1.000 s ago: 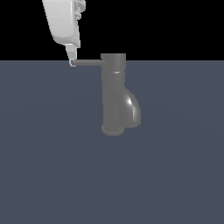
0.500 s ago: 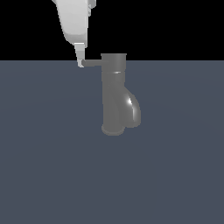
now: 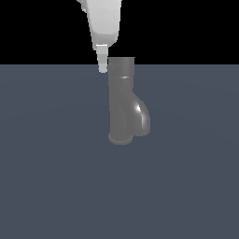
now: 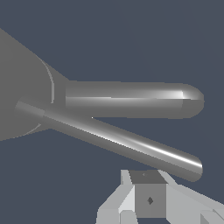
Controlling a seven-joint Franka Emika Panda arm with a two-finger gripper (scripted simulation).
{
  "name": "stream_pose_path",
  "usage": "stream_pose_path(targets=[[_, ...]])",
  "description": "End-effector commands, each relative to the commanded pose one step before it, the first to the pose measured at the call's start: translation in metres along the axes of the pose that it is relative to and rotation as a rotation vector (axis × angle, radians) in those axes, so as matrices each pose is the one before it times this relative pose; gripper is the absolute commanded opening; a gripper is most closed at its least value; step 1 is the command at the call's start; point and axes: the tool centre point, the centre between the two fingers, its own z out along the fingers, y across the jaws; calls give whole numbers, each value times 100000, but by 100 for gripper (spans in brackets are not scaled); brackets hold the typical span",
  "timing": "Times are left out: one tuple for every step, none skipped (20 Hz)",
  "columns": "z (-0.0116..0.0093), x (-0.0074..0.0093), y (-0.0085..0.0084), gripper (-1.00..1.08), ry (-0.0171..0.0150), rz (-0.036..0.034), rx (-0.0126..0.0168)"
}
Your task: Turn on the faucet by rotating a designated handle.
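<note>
The faucet (image 3: 123, 105) is a dark grey glossy cylinder standing upright, with its curved spout (image 3: 141, 117) bulging to the exterior view's right. My white gripper (image 3: 102, 66) comes down from above, and its tip sits right against the faucet's top collar on the exterior view's left. In that view the handle is hidden behind the fingers. In the wrist view the handle (image 4: 124, 143) is a thin shiny rod running out from the faucet body (image 4: 22, 83), next to the thicker spout (image 4: 131, 100). The gripper (image 4: 148, 199) is shut, empty, and close beside the rod near its free end.
The faucet stands on a flat blue-grey floor (image 3: 56, 177) that runs out on all sides. Above the floor's far edge the background is black. No other objects show.
The gripper has moved to the exterior view's right, up to the faucet's collar. The handle, which stuck out to the exterior view's left before, has swung round with it and no longer shows there.
</note>
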Motion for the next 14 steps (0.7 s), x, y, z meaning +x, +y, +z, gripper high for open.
stream_pose_path(targets=[[-8,1364,957,-100,-24,1175,-246],[-8,317,295,-100,0,0,0],[-9,319,295,-100,0,0,0],[0,0,0,-100,0,0,0],[23,-735,-396,-100,70,-896,132],[-4,545,-18,-100,0,0,0],[5,584,-17,-100,-4,96,-20],[-4,537,-18,-100,0,0,0],[5,575,-17,-100,-4,96,-19],[-4,527,-19,-100,0,0,0],[2,552,-17,-100,-3,68,-14],[2,547,-17,-100,-3,68,-13],[-4,511,-20,-100,0,0,0],[2,536,-17,-100,-3,68,-13]])
